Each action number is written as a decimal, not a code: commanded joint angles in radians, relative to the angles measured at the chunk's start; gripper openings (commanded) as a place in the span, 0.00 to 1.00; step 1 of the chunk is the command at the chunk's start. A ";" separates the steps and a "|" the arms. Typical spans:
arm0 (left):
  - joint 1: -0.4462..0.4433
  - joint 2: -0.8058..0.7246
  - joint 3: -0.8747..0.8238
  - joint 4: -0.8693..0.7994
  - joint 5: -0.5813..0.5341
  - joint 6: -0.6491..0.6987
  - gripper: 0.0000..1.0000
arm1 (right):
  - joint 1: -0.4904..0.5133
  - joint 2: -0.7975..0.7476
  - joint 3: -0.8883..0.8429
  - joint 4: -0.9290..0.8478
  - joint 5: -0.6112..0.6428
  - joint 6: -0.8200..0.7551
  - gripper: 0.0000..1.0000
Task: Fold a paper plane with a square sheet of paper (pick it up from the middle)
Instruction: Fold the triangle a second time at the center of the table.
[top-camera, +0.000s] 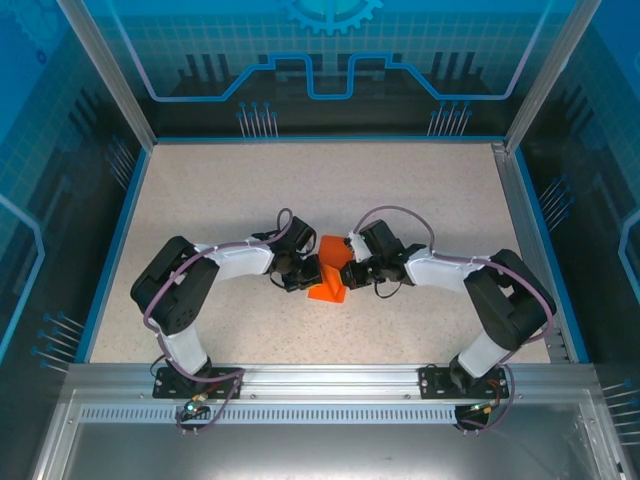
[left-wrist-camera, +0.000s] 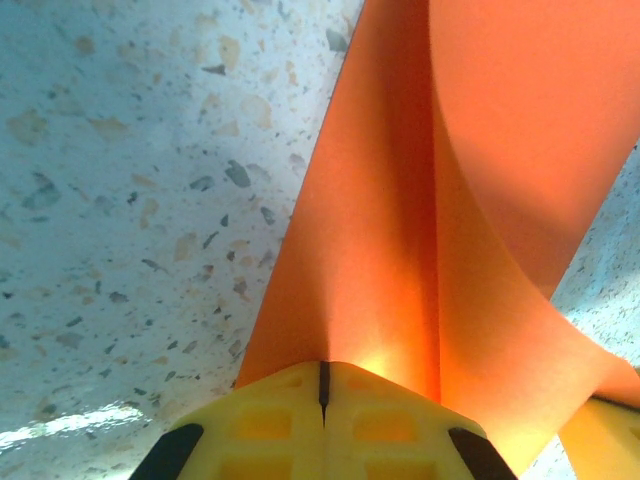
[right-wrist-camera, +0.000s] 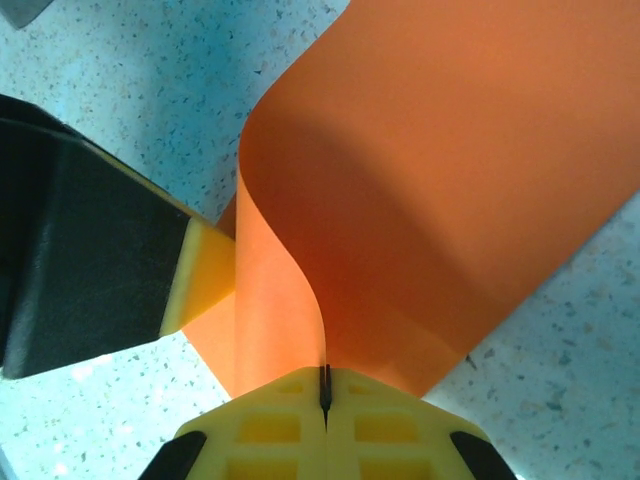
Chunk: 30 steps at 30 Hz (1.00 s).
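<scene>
Plainly, the folding is under way but nowhere near a plane. The thin, bright orange square sheet of paper (top-camera: 327, 290) is near the middle of the pale speckled stone-look tabletop (top-camera: 420, 200), partly raised off the surface. The left tool (top-camera: 308, 272), with yellow moulded fingers, comes in from the left and the right tool (top-camera: 352, 272) from the right, and the two meet at the sheet.

In the left wrist view the left tool (left-wrist-camera: 323, 372) has its fingers pressed together on the square sheet of paper (left-wrist-camera: 380, 220). The paper rises from the pinch with one sharp straight line running up it, likely a crease or an overlapped edge. In the right wrist view the right tool (right-wrist-camera: 325, 378) is likewise clamped on the square sheet of paper (right-wrist-camera: 440, 170), which curls away in a soft S-bend rather than lying flat.

My judgement is that the pickup is done and an early fold is being formed. No pointed nose, centre ridge or wings can be made out, so most of the folding is left.

No brand, label or readable writing appears. The blue back wall (top-camera: 320, 60) carries a gear outline and line graphics, no words.
</scene>
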 joint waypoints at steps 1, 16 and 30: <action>-0.008 0.030 -0.010 -0.032 -0.027 0.021 0.01 | -0.015 0.032 0.040 -0.068 0.028 -0.050 0.00; -0.008 0.021 0.004 -0.057 -0.031 0.040 0.01 | -0.016 0.086 0.133 -0.157 0.060 -0.126 0.00; -0.008 0.009 0.013 -0.062 -0.030 0.041 0.02 | -0.017 0.101 0.180 -0.255 0.085 -0.148 0.02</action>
